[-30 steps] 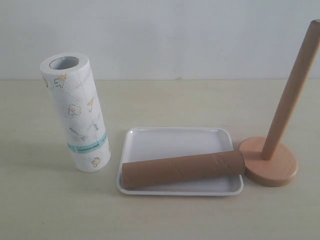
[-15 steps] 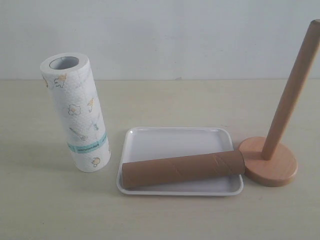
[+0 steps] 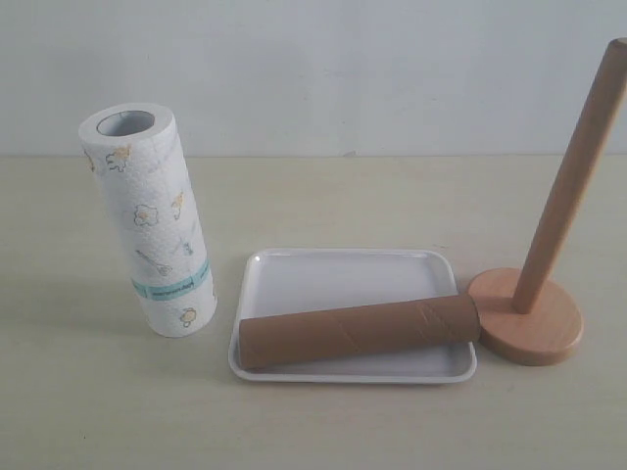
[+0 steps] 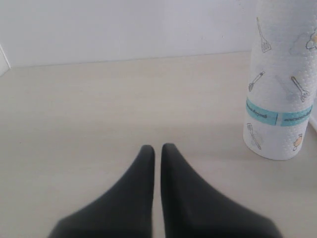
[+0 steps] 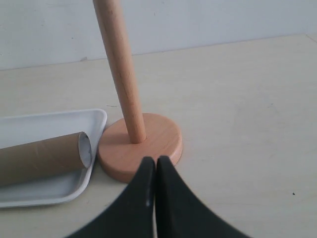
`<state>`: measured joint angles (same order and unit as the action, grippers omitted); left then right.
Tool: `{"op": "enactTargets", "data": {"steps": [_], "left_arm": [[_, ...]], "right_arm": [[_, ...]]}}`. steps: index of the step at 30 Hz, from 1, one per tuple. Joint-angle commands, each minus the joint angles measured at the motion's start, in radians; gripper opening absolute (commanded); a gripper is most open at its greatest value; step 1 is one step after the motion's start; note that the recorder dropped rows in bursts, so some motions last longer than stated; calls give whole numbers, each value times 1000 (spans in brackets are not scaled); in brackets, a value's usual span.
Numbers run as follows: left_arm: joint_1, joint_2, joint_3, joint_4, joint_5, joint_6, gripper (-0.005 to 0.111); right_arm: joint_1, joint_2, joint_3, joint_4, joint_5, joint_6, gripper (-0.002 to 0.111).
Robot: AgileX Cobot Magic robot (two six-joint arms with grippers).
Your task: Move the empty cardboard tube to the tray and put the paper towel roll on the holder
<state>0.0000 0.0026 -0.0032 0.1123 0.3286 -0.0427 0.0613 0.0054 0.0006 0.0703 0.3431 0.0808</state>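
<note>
Exterior view: tube job looks done. The empty cardboard tube (image 3: 358,331) lies flat in the tray (image 3: 343,269) along the near rim. Its long axis runs approx 9 to 3 o'clock, w/ the 3 o'clock end a bit higher in frame and poking past the rim, just beside the holder (image 3: 529,323). The paper towel roll (image 3: 152,220) stands on the tabletop (image 3: 78,392) at 9 o'clock of the tray, apart from it. Roll axis is near vertical w/ a slight lean, core opening facing 12 o'clock, teal band low. The holder post reads as leaning toward 1 o'clock, prob. camera perspective. No arm in shot.

Left wrist view: left end effector (image 4: 157,151) has its fingers together, only a thin slit between them, nothing held. The roll is ahead and off to one side, not touched.

Right wrist view: right end effector (image 5: 156,163) is likewise closed and empty, tips well short of the holder, only overlapping its base edge in this view. The tube's open end sits next to that base.

Step in hand, as I judge it: roll onto post. Open the left fingers wide and take the roll around mid-height. Lift it clear above the post tip, keep its axis vertical and centre the core over the post. Lower slowly, and don't knock the tube's overhanging end.
</note>
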Motion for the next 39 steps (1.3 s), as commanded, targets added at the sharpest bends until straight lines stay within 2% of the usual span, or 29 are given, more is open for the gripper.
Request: {"op": "enactTargets", "data": {"steps": [1, 23, 25, 33, 39], "left_arm": [[1, -3, 3, -11, -13, -1, 4], [1, -3, 3, -44, -14, -1, 4], [1, -3, -35, -84, 2, -5, 4], [1, -3, -324, -325, 22, -8, 4], [1, -3, -378, -338, -56, -8, 4]], "right_arm": [[-2, -5, -1, 4, -6, -3, 0], [-2, -5, -1, 4, -6, 0, 0], [-2, -5, -1, 4, -6, 0, 0], [-2, -5, -1, 4, -6, 0, 0], [-2, -5, -1, 4, -6, 0, 0]]}}
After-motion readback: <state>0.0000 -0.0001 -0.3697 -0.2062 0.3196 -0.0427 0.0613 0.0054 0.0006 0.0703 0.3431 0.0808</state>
